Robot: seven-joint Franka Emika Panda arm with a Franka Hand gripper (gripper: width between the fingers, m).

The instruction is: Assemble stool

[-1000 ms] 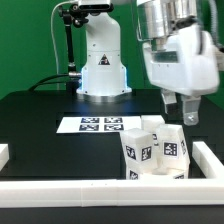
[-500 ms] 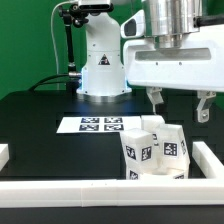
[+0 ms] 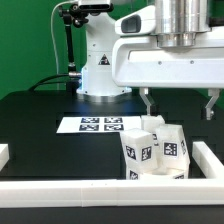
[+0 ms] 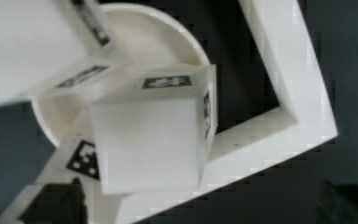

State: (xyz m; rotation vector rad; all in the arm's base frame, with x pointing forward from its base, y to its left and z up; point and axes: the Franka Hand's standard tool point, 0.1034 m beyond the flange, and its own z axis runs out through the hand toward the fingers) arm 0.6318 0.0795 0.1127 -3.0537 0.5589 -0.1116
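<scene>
Fingers of the arm's two-finger gripper (image 3: 178, 105) hang spread wide apart at the upper right of the exterior frame, holding nothing, apart from and above the parts.

Below them, at lower centre-right, the stool's white plastic pieces cluster together: a chunky tagged block leg (image 3: 138, 152) and a second tagged block leg (image 3: 172, 148) stand up side by side. In the wrist view a leg (image 4: 149, 130) fills the middle, with the thick round white disc seat (image 4: 158, 40) behind it.

By my judgement assembly is well along: the legs look joined to the seat.

Long white rim bars (image 3: 215, 160) fence the cluster closely, limiting approach from the side. The marker board (image 3: 100, 125) lies mid-frame on the black table (image 3: 40, 120), before the white robot base (image 3: 102, 65).
</scene>
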